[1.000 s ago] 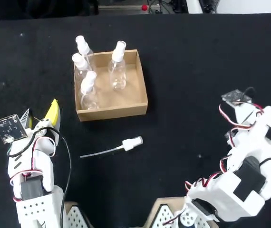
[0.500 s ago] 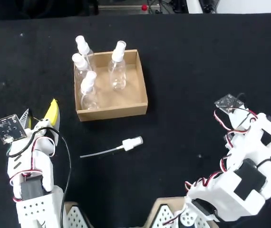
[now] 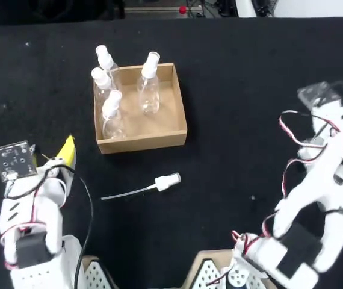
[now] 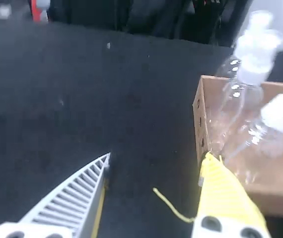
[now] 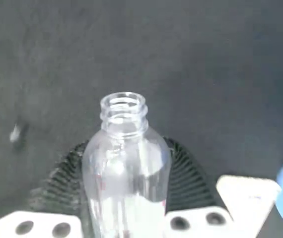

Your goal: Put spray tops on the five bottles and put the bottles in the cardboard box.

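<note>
Left gripper (image 4: 156, 158): fingers spread apart, nothing between them, low over the table (image 3: 237, 72), near the box's (image 3: 182, 117) front left corner. In the high view its yellow finger (image 3: 68, 150) points toward that corner, not touching.

Right gripper (image 5: 125, 154): clamped on an uncapped clear bottle (image 5: 125, 163), black ribbed fingers (image 5: 183, 171) on both sides of the body, open neck sticking out past them. The right arm (image 3: 316, 186) is at the right side of the table, well apart from the box. Its tip is blurred in the high view, so the bottle can't really be made out there.

Four capped bottles (image 3: 149, 90) stand upright in the box, three along its left side, one near the far middle.

Loose spray top (image 3: 168, 180) lies flat on the table just in front of the box, tube (image 3: 126, 193) pointing left, touching neither gripper.
</note>
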`<state>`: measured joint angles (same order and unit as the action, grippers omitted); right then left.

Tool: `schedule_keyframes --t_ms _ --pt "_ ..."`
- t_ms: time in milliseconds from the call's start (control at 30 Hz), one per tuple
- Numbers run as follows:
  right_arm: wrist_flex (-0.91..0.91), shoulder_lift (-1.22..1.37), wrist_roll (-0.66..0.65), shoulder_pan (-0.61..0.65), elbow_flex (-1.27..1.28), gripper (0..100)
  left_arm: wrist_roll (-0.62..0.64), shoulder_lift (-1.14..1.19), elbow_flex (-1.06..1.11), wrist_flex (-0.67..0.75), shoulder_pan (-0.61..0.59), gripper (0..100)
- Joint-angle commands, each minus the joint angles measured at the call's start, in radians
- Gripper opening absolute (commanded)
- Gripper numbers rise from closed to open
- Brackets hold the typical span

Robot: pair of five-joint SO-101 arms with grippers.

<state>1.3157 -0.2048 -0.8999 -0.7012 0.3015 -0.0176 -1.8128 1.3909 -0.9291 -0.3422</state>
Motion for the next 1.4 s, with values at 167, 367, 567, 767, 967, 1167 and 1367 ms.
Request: schedule_keyframes --t_ms 167,367,567,767,967,1167,1367 --pt "0.098 -0.222 0.161 0.023 -0.117 1.1 -0.499 0.176 -0.309 -0.367 0.232 27" --pt "0.104 -0.209 0.158 0.017 -0.088 1.2 -0.569 0.410 -0.526 -0.571 0.625 27" --pt "0.103 -0.206 0.157 -0.006 -0.062 1.1 -0.439 0.712 -0.576 -0.437 0.863 27" --pt "0.098 -0.205 0.117 -0.054 -0.061 1.4 -0.431 0.950 -0.585 -0.215 0.932 27" --pt "0.100 -0.203 0.080 -0.112 -0.061 1.5 -0.433 1.131 -0.611 -0.084 0.937 27" --pt "0.103 -0.203 0.080 -0.121 -0.058 1.5 -0.433 1.341 -0.713 -0.032 0.937 27" --pt "0.097 -0.203 0.078 -0.118 -0.013 1.5 -0.434 1.513 -0.792 0.003 0.929 27"
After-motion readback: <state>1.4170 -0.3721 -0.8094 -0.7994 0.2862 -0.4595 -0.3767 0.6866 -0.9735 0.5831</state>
